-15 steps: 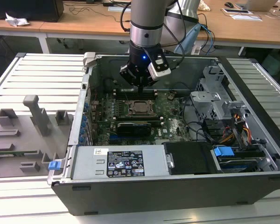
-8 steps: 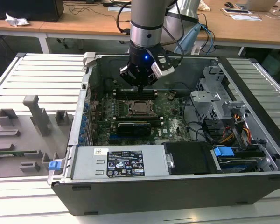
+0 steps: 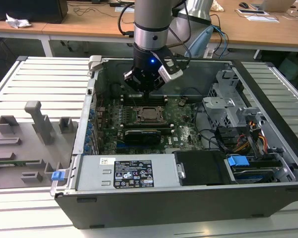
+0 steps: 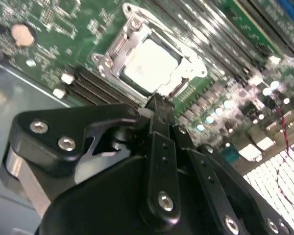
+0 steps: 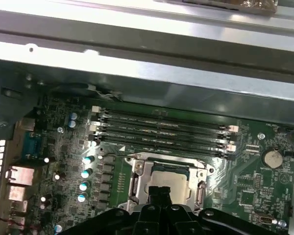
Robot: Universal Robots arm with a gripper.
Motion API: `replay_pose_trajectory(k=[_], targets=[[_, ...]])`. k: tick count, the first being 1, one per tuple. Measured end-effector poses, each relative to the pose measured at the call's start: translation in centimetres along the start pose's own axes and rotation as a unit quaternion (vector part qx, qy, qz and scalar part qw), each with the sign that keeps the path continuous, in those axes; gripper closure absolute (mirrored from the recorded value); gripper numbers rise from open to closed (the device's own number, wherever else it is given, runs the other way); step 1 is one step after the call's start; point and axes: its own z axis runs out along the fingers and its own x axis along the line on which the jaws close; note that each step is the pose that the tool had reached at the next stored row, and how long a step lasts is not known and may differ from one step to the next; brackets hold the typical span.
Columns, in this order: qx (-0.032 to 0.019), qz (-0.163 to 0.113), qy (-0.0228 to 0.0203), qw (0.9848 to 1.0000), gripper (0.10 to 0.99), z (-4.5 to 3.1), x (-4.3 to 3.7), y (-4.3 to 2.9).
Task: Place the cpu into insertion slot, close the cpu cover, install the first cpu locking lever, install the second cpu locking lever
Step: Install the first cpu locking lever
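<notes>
Fingers were pinched together with nothing between them, and the first wrist view had them looking the same. In the exterior view they hung tips-down inside the open case, above the board and just behind the cpu, clear of it rather than touching.

The cpu sat in the slot, lying flat with its silver top facing up. It's square, so there's no real long axis, but its edges lined up with the memory slots, which ran side by side just beyond one edge of it. In the exterior view that put those slots on the far side of the chip, running across from the exterior view's left to its right.

The cover was down flat over the slot, with the chip showing through the square cut-out and the metal frame hugging it all round.

A coin cell sat on the board a bit off from the slot. A black card lay on the near side of the cpu, its length parallel to the memory slots. Nearer the camera was the power supply. Outside the case, a grey fixture tray sat on the slatted surface at the exterior view's left.
</notes>
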Motion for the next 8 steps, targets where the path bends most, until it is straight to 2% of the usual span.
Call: replay_pose_trajectory(k=[5, 8], targets=[[0.0002, 0.009, -0.0004, 1.0, 0.98, 0.0, 0.64, 0.11], [0.0002, 0.01, -0.0005, 1.0, 0.98, 0.0, 1.85, 0.28]])
